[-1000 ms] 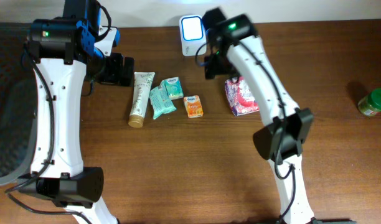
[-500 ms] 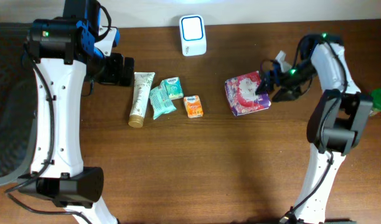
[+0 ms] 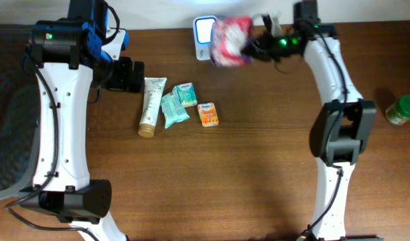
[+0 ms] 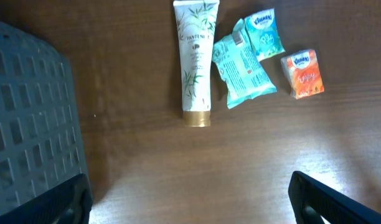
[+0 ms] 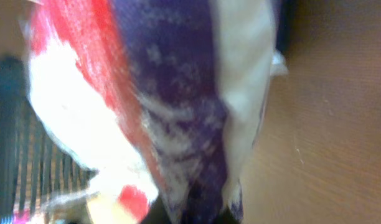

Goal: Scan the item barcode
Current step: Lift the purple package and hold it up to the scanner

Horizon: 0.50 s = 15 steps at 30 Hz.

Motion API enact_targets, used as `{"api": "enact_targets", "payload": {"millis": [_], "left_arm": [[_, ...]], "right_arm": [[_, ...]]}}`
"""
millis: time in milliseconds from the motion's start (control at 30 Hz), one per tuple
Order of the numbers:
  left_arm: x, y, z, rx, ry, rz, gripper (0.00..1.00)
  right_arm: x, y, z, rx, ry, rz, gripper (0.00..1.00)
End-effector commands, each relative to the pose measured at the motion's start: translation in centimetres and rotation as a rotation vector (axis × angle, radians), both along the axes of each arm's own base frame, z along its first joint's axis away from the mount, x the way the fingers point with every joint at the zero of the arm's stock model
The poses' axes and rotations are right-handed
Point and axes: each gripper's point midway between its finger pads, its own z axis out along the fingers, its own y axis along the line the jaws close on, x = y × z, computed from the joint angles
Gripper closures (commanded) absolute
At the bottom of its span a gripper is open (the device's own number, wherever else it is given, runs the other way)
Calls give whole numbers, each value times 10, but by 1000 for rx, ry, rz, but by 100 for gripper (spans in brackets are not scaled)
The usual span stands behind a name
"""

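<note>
Dark wood counter (image 3: 258,167), two white arms over it. Left arm (image 3: 61,120) reaches up the left side and right arm (image 3: 332,73) up the right, bending in along the far edge. Grey grid crate (image 4: 28,118) sits at the left edge of the left wrist view.

Right jaws are clamped shut on a pink, purple and white packet (image 3: 230,32). It is lifted off the counter at the far edge, right in front of the white scanner (image 3: 202,30) and overlapping its right side. The packet is motion-blurred overhead and fills the right wrist view (image 5: 165,106); no barcode can be made out.

Left jaws are spread wide with nothing between them, dark fingers (image 4: 330,199) at the bottom corners of the wrist view.

Items lying in a row mid-counter:
- white tube (image 3: 151,106) with a gold cap
- teal pouch (image 3: 173,110) just beside it
- small teal pack (image 3: 185,94)
- orange pack (image 3: 208,114)

Green-lidded jar (image 3: 400,110) stands well apart at the right edge.
</note>
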Motion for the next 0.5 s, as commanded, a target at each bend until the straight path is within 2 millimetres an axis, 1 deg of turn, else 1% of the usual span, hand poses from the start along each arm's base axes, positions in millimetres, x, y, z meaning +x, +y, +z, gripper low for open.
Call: {"api": "enact_targets", "payload": {"millis": [0, 100, 133, 200, 267, 367, 433, 467], "left_arm": [[-2, 1, 3, 9, -9, -9, 1], [-1, 1, 3, 9, -10, -10, 1], [-2, 1, 3, 9, -10, -9, 1], [-2, 1, 3, 9, -10, -9, 1], [-2, 1, 3, 9, -10, -9, 1], [-2, 1, 3, 9, -10, -9, 1], [-2, 1, 3, 9, -10, -10, 1], [-2, 1, 3, 9, -10, -9, 1]], "right_arm": [[21, 54, 35, 97, 31, -117, 96], [36, 84, 43, 70, -46, -197, 96], [41, 98, 48, 55, -101, -213, 96], [48, 107, 48, 35, -146, -247, 96], [56, 105, 44, 38, -141, -297, 96], [65, 98, 16, 18, -89, -354, 96], [67, 97, 8, 5, -82, -364, 96], [69, 95, 7, -2, -86, -371, 96]]}}
